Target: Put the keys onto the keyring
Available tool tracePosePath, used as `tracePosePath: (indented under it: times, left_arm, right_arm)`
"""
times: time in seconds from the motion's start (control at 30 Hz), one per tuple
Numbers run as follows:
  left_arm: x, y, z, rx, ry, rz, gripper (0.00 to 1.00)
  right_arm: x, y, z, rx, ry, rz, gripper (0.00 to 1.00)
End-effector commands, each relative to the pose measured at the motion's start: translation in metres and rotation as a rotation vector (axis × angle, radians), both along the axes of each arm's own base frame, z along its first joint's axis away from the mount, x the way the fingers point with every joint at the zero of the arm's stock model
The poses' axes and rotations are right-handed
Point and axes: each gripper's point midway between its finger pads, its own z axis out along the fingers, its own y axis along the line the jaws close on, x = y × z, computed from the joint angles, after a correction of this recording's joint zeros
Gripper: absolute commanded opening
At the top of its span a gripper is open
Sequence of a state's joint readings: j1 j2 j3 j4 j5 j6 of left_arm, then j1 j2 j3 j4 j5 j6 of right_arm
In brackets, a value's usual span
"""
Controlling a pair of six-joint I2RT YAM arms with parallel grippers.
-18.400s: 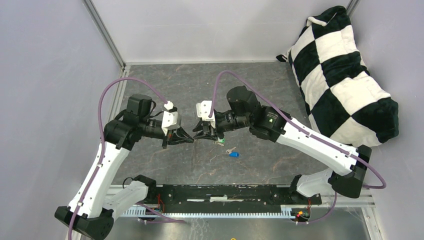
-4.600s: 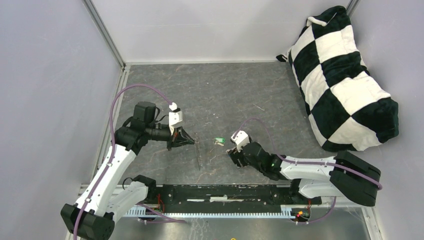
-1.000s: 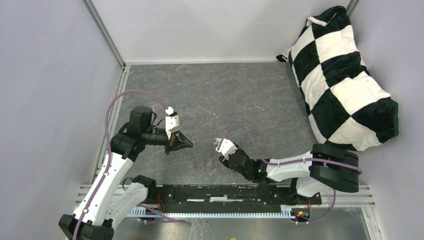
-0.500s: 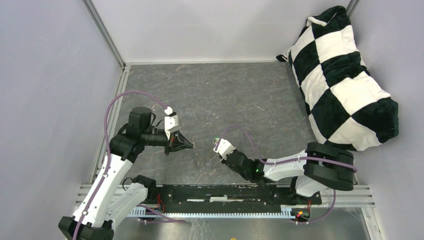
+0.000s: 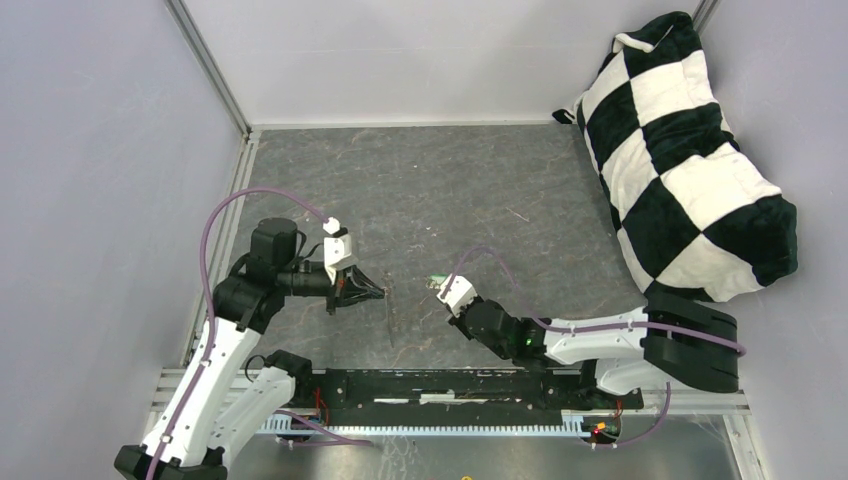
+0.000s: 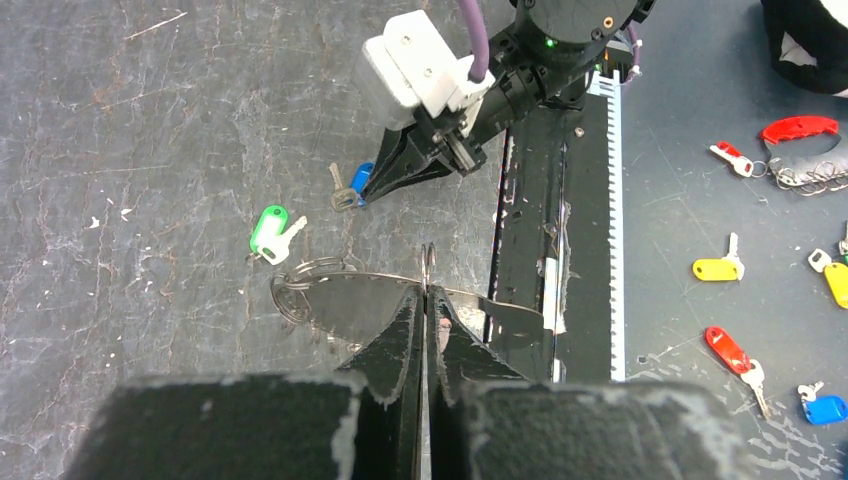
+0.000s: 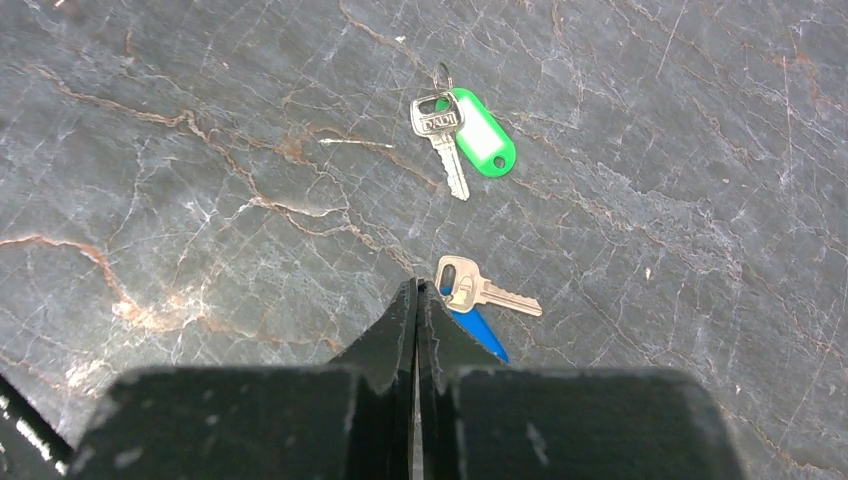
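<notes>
Left wrist | left tool (image 6: pixel 427 292) clamps keyring (image 6: pixel 372 276) | right tool (image 7: pixel 417 287) closed beside blue key (image 7: pixel 464 284)

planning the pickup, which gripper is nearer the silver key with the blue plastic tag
Right. The right gripper is beside the blue-tagged silver key; the left gripper, shut on the thin grey metal keyring, is farther off.

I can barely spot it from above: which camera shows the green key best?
Right wrist view: the green key lies flat, tag and blade sharp. The left wrist view shows it smaller; the top view shows only a green speck.
</notes>
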State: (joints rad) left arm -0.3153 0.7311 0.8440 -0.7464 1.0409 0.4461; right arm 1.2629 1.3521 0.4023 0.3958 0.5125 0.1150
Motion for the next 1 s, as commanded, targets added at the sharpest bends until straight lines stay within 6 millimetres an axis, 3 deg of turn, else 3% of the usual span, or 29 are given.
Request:
tracePosePath:
  times: [0.0,0.17,0.2,0.33,0.47,0.6,0.97]
  left_arm:
    - [-0.002,-0.002,0.006,-0.022,0.001,-0.012,0.02]
    - [0.000,-0.001,0.003,-0.008,-0.019,-0.020,0.02]
    - [0.000,-0.001,0.002,-0.006,-0.024,-0.021,0.02]
    - [0.001,0.000,-0.001,0.004,-0.039,-0.029,0.02]
    - [0.000,0.001,-0.002,0.010,-0.046,-0.038,0.02]
    - [-0.001,0.000,0.000,0.007,-0.054,-0.043,0.02]
    - [-0.002,0.000,0.000,0.001,-0.055,-0.048,0.02]
  right_arm:
    - [-0.004,0.003,0.013,0.081,0.004,0.035,0.00]
    - [-0.003,-0.002,0.014,0.095,0.010,0.020,0.00]
    - [-0.002,-0.002,0.014,0.093,0.013,0.017,0.03]
    - [0.001,0.003,0.011,0.076,0.029,0.011,0.33]
    - [0.005,0.011,0.008,0.062,0.034,0.007,0.44]
    - [0.010,0.011,0.000,0.013,0.038,-0.010,0.46]
    - [0.017,0.000,-0.012,-0.012,0.058,-0.024,0.30]
